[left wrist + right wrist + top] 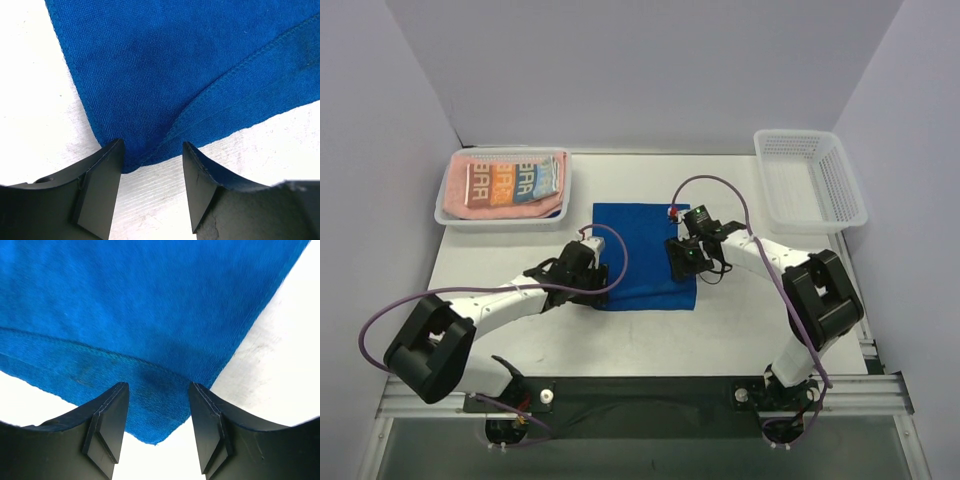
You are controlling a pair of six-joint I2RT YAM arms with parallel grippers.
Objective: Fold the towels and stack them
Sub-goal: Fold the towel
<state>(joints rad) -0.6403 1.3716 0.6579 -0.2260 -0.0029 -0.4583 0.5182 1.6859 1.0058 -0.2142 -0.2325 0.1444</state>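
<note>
The white table (pixel 740 330) carries everything. The blue towel (pixel 640 250) lies flat at its middle, and both wrist views show a stitched hem running across it, one layer resting on another. Beyond the blue towel and to its left sits a white mesh basket (pixel 448 215); a second mesh basket (pixel 810 180) stands beyond it to the right, well apart from it. In the basket on the left lies the pink towel (pixel 535 208), and on top of that the folded white towel with orange and blue lettering (pixel 515 180).

The left gripper (pixel 152 150) sits at the blue towel's near left corner, its jaws standing moderately wide; the corner's tip lies between them on the table, not pinched. The right gripper (pixel 159 390) sits at the blue towel's near right corner, its jaws likewise apart over the cloth, gripping nothing.
</note>
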